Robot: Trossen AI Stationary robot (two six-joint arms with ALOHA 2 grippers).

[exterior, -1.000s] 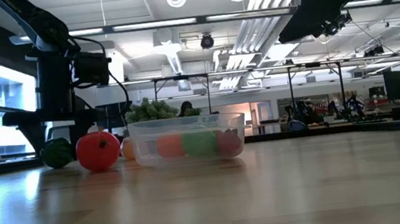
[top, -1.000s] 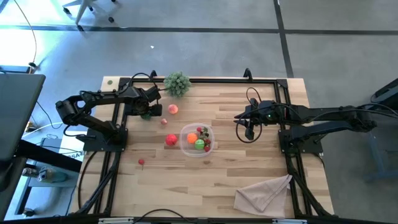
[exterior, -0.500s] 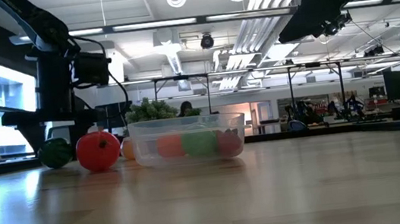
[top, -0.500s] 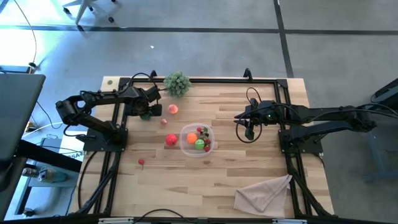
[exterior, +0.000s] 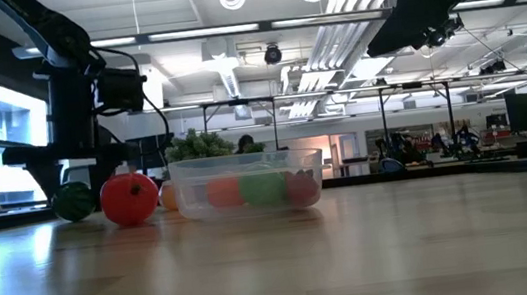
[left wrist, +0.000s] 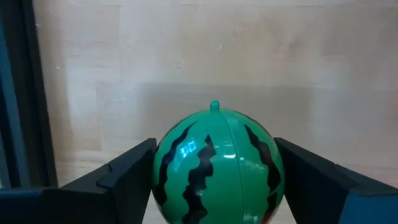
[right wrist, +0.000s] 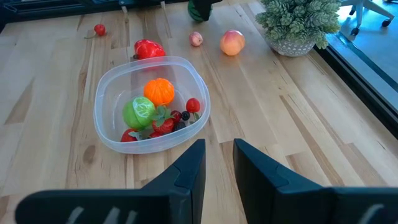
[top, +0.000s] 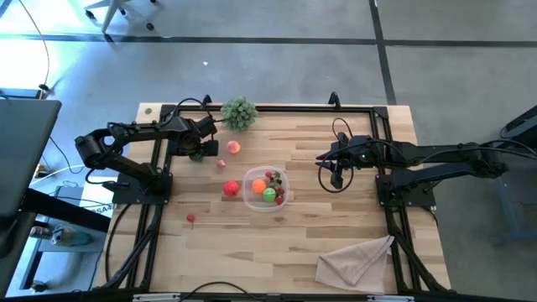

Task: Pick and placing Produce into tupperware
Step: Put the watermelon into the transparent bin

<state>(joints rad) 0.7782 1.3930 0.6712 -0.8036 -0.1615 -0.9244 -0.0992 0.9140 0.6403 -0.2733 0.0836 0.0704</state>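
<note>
a pale wooden table (top: pixel 310 176) sits on a grey concrete floor, and behind it runs a long workshop with bright ceiling lights. my left gripper (top: pixel 198 153) is low at about ten o'clock from the tupperware (top: pixel 267 189), and my fingers (left wrist: pixel 127 168) stand spread on either side of a small striped green watermelon (left wrist: pixel 216 167); whether they touch it i cannot tell. the tupperware lies near the table's middle and holds an orange (right wrist: pixel 160 90), a green lettuce-like ball (right wrist: pixel 139 113), and some small red pieces. a red tomato (top: pixel 231 189) lies just beside it at nine o'clock, a peach (top: pixel 233 147) and a small pink fruit (top: pixel 221 164) toward eleven, a tiny red berry (top: pixel 191 219) well apart toward eight. my right gripper (top: pixel 336 174) hangs above the table at two o'clock from the tupperware, its fingers (right wrist: pixel 186 174) close together with a slim gap, holding nothing.
</note>
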